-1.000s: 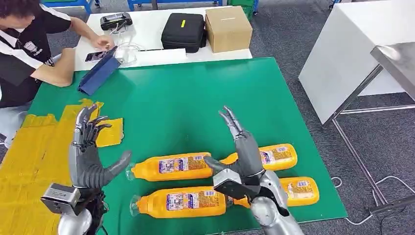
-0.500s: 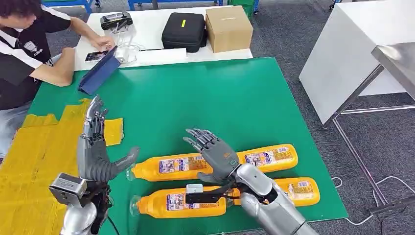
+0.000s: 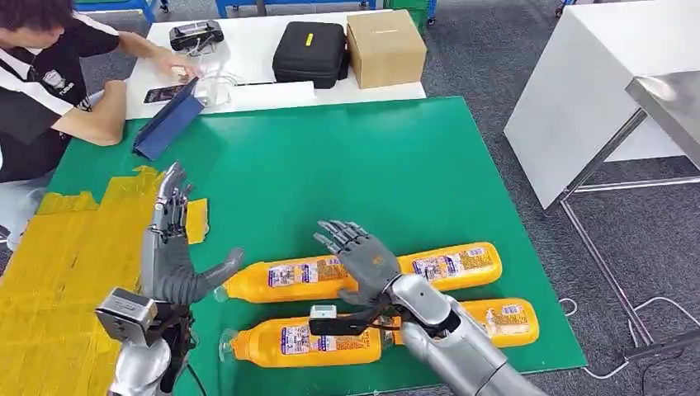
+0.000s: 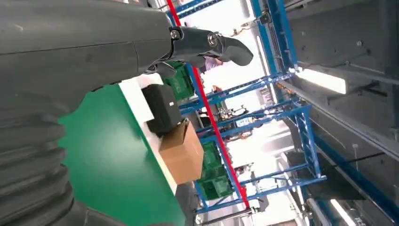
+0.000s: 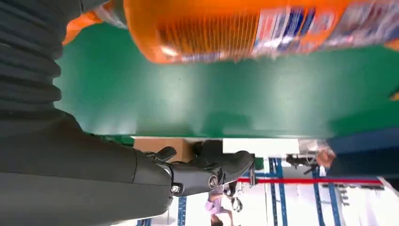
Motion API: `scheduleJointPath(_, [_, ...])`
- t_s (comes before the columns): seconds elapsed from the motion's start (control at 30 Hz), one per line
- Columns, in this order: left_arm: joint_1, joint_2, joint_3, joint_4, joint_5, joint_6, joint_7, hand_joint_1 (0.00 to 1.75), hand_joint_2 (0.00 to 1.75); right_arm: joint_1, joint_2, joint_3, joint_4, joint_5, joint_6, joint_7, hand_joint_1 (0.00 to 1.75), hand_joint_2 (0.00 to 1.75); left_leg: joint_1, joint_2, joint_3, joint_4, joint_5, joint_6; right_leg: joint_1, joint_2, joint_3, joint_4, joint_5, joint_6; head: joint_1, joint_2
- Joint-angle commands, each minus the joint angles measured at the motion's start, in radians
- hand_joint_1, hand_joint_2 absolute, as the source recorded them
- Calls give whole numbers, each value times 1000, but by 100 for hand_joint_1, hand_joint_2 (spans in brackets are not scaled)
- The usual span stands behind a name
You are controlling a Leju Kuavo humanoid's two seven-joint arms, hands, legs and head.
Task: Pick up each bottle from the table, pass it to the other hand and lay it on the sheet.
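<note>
I see four orange bottles (image 3: 307,341) lying along the table's (image 3: 347,165) near edge. My right hand (image 3: 363,260) hovers palm-down over the farther row, fingers spread, holding nothing. My left hand (image 3: 169,256) stands upright, fingers apart, beside the yellow sheet (image 3: 58,272) at the left edge.

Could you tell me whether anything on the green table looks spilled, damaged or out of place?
Nothing stands out: the four orange bottles lie intact on the green table, with no spill visible, and the yellow sheet looks crumpled.
</note>
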Motion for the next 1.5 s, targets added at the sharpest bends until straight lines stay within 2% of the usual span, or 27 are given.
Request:
scheduleJointPath(0.03, [-44,-8,-26,81,2,1,5,0,175,-82,64,22,195,-20,-7,12,0,175,0,-1,2,-1,0,0,0,0,2,-1,0,-1,0,0])
scheduleJointPath(0.23, [-56,-10,-42,97,8,1,6,0,175,-122,121,30,286,-43,-5,-4,0,175,1,-1,4,0,-1,-1,1,1,4,0,-1,-2,0,0])
scheduleJointPath(0.37, [-70,-8,-47,121,28,-1,5,0,175,-136,144,37,328,-136,43,-68,0,175,1,-2,4,0,-1,-1,1,0,4,-1,-1,-2,0,0])
scheduleJointPath(0.77, [-73,-9,-46,128,32,0,5,0,175,-145,153,43,346,-133,44,-54,0,175,1,-2,3,0,-1,-1,1,-1,3,0,-1,-1,0,0])
scheduleJointPath(0.9, [-78,-12,-49,138,37,0,6,0,175,-173,182,45,421,-156,78,-32,0,175,0,-1,2,0,0,-1,0,0,2,0,0,-1,0,0])
scheduleJointPath(1.0, [-78,-13,-44,143,39,3,6,0,175,-223,198,91,519,-126,118,39,0,175,1,-1,2,0,0,-1,1,0,2,0,0,-1,0,0])
scheduleJointPath(1.07, [-78,-14,-40,147,39,4,6,0,175,-248,208,117,572,-101,127,63,9,175,1,-1,4,0,-1,-1,1,0,4,0,-1,-2,0,0])
scheduleJointPath(1.1, [-79,-14,-40,150,39,5,6,0,175,-260,218,127,604,-97,136,66,21,175,2,-1,5,1,-2,-1,2,1,5,0,-1,-2,0,0])
scheduleJointPath(1.17, [-79,-14,-40,150,39,5,6,0,175,-260,218,127,604,-97,136,66,23,175,1,-1,4,0,-1,-1,1,1,4,-1,-1,-2,0,0])
scheduleJointPath(1.2, [-82,-17,-40,154,39,5,6,0,175,-267,224,138,621,-89,138,71,38,175,1,-2,3,-1,0,-1,1,0,3,-1,0,-1,0,0])
scheduleJointPath(1.23, [-82,-17,-40,155,39,6,6,0,175,-270,226,144,628,-85,137,75,68,175,1,-2,4,0,-1,-1,1,-1,5,-1,-1,-2,0,0])
scheduleJointPath(1.27, [-82,-18,-40,156,39,6,6,0,175,-273,227,155,636,-72,137,86,119,175,1,-3,6,0,-1,-1,2,-1,6,-1,-1,-2,0,0])
scheduleJointPath(1.3, [-82,-19,-41,159,39,6,7,0,175,-280,229,171,647,-55,141,100,133,175,1,-2,4,-1,0,-1,1,-1,4,-1,0,-1,0,0])
scheduleJointPath(1.5, [-80,-23,-41,164,39,11,8,0,175,-298,239,194,680,-25,127,131,143,175,1,-1,4,0,0,-1,1,0,4,-1,0,-1,0,0])
